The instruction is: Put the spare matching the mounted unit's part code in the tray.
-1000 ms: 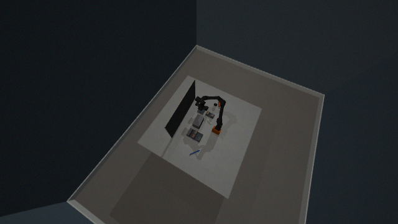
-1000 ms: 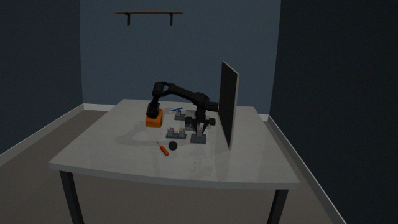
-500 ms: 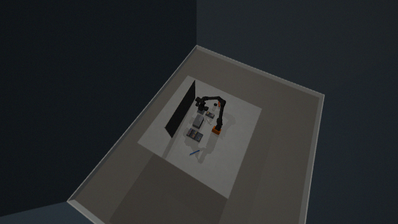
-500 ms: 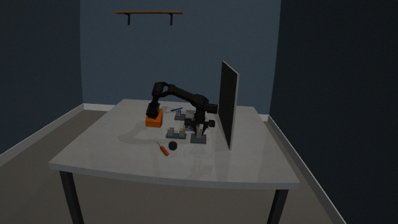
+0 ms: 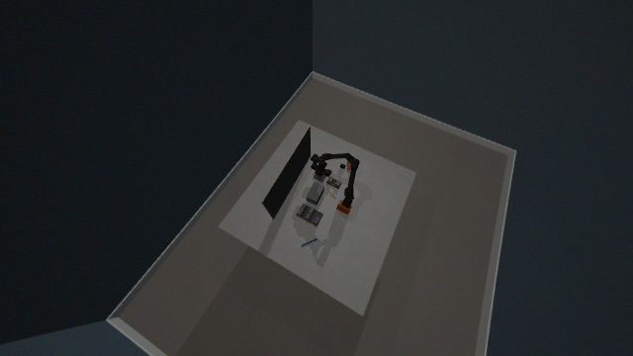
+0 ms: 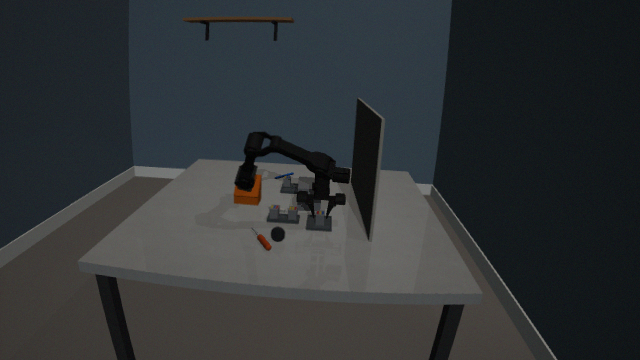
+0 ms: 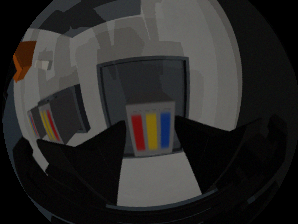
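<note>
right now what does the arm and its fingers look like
The arm is matte black all over, built of chunky rounded segments, and rises from an orange box-shaped base. A small orange patch shows near one upper joint in the top view. The fingers are plain dark wedges that taper to their tips. No cables or printed markings are visible.

panel (image 6: 369,170) standing upright near the table's (image 6: 410,270) right edge | tray (image 6: 319,223) lying just left of it, spare (image 7: 153,129) sitting in the tray | screwdriver (image 6: 262,239) and ball (image 6: 278,233) lying nearer the front edge | arm base (image 6: 248,191) sitting toward the back-left corner
</note>
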`<action>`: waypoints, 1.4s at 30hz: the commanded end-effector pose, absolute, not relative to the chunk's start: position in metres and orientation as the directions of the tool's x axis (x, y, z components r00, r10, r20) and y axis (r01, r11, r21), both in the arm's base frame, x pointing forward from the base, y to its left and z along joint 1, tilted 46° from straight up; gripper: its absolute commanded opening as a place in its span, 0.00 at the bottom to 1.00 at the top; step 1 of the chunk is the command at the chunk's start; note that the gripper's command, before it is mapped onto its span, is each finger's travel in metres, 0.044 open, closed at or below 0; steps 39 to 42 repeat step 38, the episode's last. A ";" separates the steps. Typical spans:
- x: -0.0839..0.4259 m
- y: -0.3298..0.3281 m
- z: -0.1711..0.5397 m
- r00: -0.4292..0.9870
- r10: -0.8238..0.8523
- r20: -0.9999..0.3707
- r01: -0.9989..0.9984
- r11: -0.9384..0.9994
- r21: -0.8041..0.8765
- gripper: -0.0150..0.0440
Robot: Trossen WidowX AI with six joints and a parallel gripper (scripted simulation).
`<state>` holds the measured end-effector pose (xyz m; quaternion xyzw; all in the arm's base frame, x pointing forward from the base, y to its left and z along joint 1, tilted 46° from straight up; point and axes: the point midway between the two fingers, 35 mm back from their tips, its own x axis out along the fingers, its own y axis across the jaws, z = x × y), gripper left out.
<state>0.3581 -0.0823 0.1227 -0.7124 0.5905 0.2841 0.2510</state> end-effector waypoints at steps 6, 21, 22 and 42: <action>0.358 -0.080 0.124 0.140 -0.698 -0.702 -0.984 -0.176 -0.022 1.00; 0.342 -0.008 0.196 0.140 -0.700 -0.701 -0.983 -0.181 -0.015 1.00; 0.342 -0.008 0.196 0.140 -0.700 -0.701 -0.983 -0.181 -0.015 1.00; 0.344 -0.009 0.192 0.146 -0.694 -0.705 -0.981 -0.192 -0.014 1.00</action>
